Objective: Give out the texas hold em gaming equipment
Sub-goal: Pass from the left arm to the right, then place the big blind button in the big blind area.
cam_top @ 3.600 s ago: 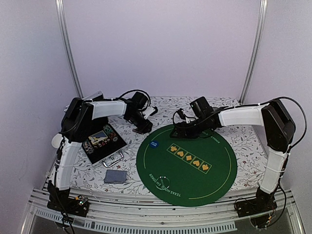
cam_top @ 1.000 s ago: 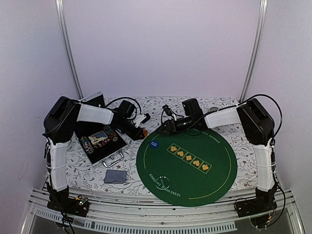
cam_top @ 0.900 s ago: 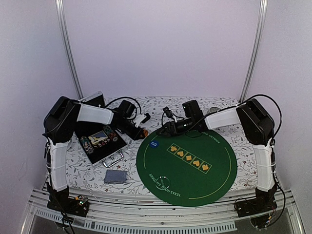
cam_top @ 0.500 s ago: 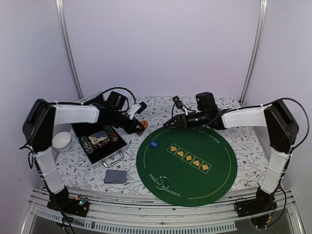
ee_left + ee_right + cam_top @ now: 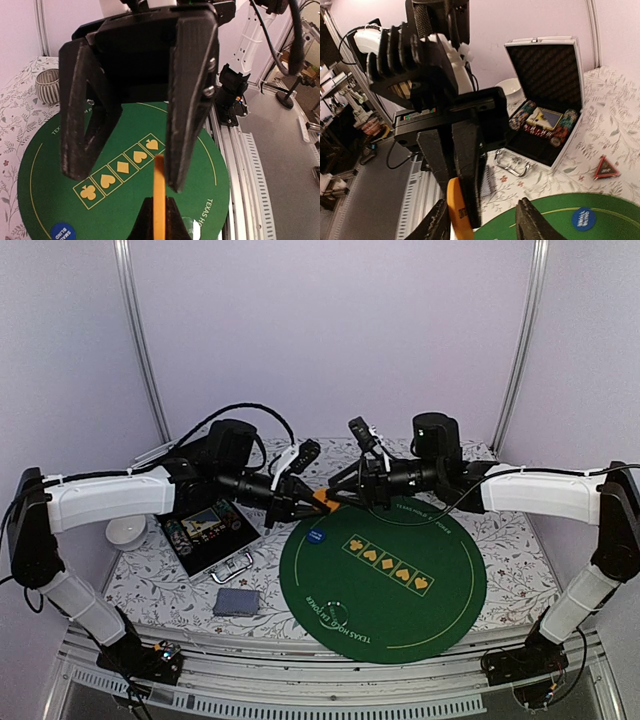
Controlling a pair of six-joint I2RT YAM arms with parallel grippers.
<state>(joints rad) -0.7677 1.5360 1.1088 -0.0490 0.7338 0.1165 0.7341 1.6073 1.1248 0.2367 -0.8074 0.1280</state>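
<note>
One deck of grey-blue-backed cards (image 5: 238,602) lies flat by the near left edge of the counter (image 5: 170,595), just beside the round green mat (image 5: 400,610). On the mat's far left part sits a blue disc (image 5: 317,536), alone and apart from the printed row of suits.

Left of the mat, the aluminium case (image 5: 227,562) stands open, and striped chip stacks (image 5: 520,117) lie in its black lining! A small black red-edged triangle (image 5: 605,168) rests on the floral cloth between the case and the mat's rim.

Now up in the air, above the mat's far left edge, the two arms meet tip to tip. The left hand (image 5: 158,207) is clamped on an orange disc (image 5: 322,497), pinching it edge-on and clear of the counter. The right hand (image 5: 482,205) faces it with its fingers spread, one on either side of the disc and of the left fingertips. I can't tell if they touch it.

A ribbed grey cup (image 5: 47,85) stands near the far edge of the counter, beyond the mat.
</note>
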